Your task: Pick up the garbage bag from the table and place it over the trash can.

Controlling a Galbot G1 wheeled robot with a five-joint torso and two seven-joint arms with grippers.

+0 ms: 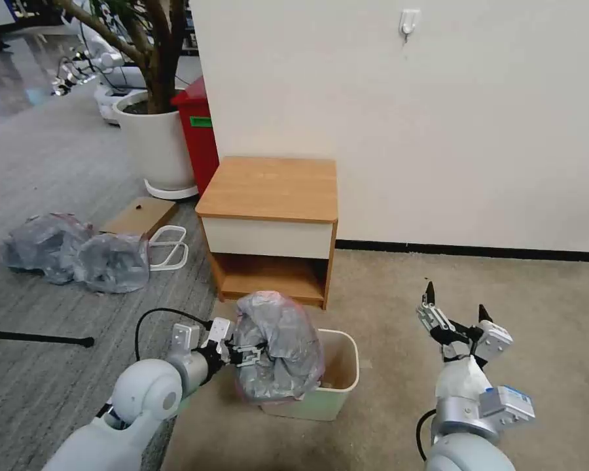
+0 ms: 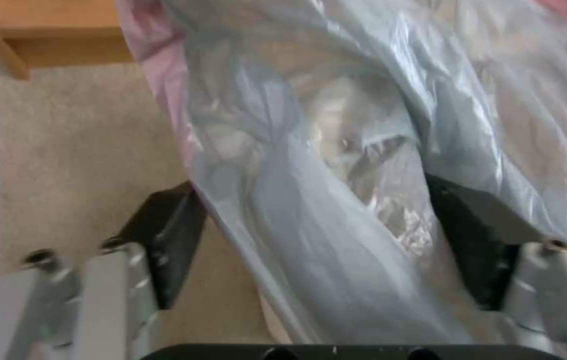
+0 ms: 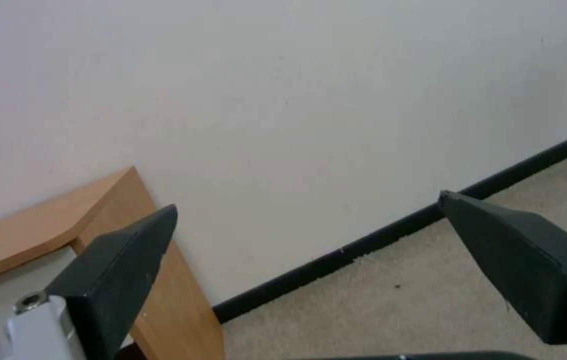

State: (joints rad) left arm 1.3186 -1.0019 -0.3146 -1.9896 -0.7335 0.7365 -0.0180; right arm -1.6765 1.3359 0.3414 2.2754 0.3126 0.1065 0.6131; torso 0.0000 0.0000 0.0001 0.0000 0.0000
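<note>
My left gripper [image 1: 247, 355] is at the left side of the trash can [image 1: 339, 383], level with its rim, and it has the garbage bag [image 1: 278, 343] between its fingers. In my left wrist view the two dark fingers [image 2: 163, 240] stand apart with a thick fold of the garbage bag [image 2: 337, 190] running between them; whether they really press the plastic I cannot tell. The bag is bunched into a grey, translucent lump with a reddish-pink edge. It sits over the left part of the trash can, covering the left rim and hanging down the front side, while the right part of the opening stays uncovered.

My right gripper [image 1: 456, 306] is in the air to the right of the trash can, well apart from it, above the beige carpet. Its fingers are spread wide and hold nothing; in the right wrist view they [image 3: 117, 280] point toward the white wall.

Behind the trash can, near it, stands the table [image 1: 268, 190] against the wall, with nothing on its wooden top. To the left of the trash can, farther away on the grey carpet, lie two bulging grey bags [image 1: 78, 252].
</note>
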